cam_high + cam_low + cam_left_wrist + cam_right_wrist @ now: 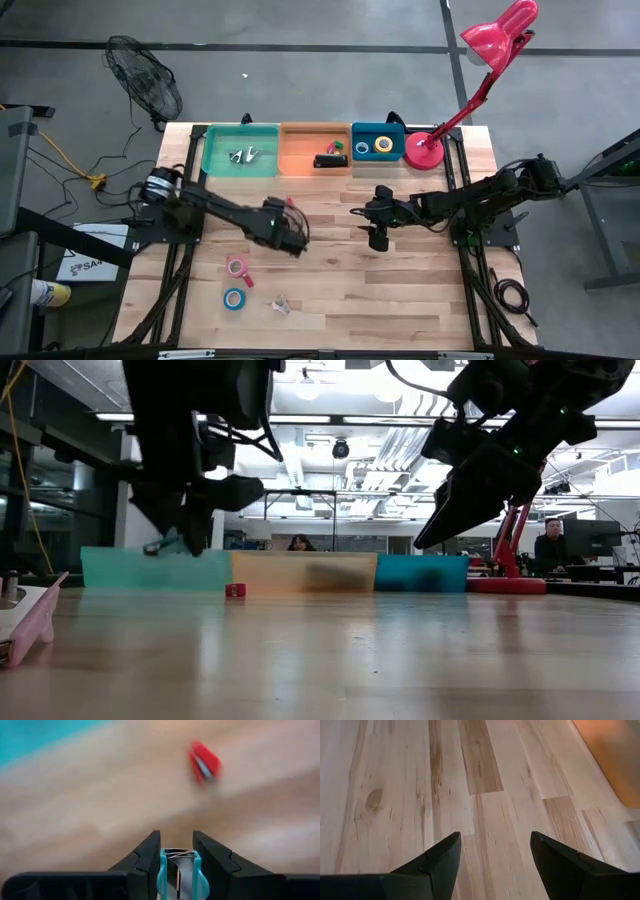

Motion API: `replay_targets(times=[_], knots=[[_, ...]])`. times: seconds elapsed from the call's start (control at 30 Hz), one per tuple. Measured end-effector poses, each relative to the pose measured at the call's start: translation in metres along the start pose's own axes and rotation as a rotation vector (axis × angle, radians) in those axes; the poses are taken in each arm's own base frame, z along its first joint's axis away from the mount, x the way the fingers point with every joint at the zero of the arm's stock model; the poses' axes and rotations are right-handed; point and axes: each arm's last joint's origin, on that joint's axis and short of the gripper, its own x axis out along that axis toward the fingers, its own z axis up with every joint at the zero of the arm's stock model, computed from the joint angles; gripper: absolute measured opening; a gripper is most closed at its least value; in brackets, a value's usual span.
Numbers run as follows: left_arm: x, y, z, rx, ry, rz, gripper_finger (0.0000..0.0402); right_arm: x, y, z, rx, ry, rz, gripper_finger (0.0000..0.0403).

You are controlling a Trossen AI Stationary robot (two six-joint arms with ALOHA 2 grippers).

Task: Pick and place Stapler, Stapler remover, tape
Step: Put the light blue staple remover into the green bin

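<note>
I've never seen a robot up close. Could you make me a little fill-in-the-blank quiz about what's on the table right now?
1. The gripper shut on the teal staple remover belongs to the ____ arm.
2. The right gripper hangs ____ over bare wood.
3. The black stapler lies in the ____ tray.
4. The yellow tape roll lies in the ____ tray.

Missing words: left; open; orange; blue.

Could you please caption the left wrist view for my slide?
Left gripper shut on a teal-handled staple remover above the wooden table.
</note>
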Motion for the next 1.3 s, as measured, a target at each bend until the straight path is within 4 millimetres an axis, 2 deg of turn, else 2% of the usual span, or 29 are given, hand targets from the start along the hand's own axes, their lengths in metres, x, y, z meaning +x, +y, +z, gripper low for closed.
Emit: replay_targets(times=[0.4,0.6,0.8,1.03,1.3], knots=[[0.011,0.053,0.086,0.054,-0.125,0.253,0.0096,0.0,-0.001,0.0,-0.002,0.004,-0.008,0.0231],[0.032,0.073,0.122,0.112,-0.147,0.387,0.0096,0.0,-0.003,0.0,-0.028,0.002,-0.024,0.0231],[0.055,0.092,0.153,0.068,-0.119,0.448,0.0096,0.001,-0.008,0.002,-0.032,-0.01,-0.052,0.0231],[0.086,0.114,0.177,0.019,-0.095,0.459,0.01,0.002,-0.015,0.003,-0.015,-0.011,-0.071,0.0231],[0.129,0.143,0.182,-0.019,0.0,0.39,0.01,0.003,-0.016,0.003,-0.019,-0.009,-0.074,0.0231]])
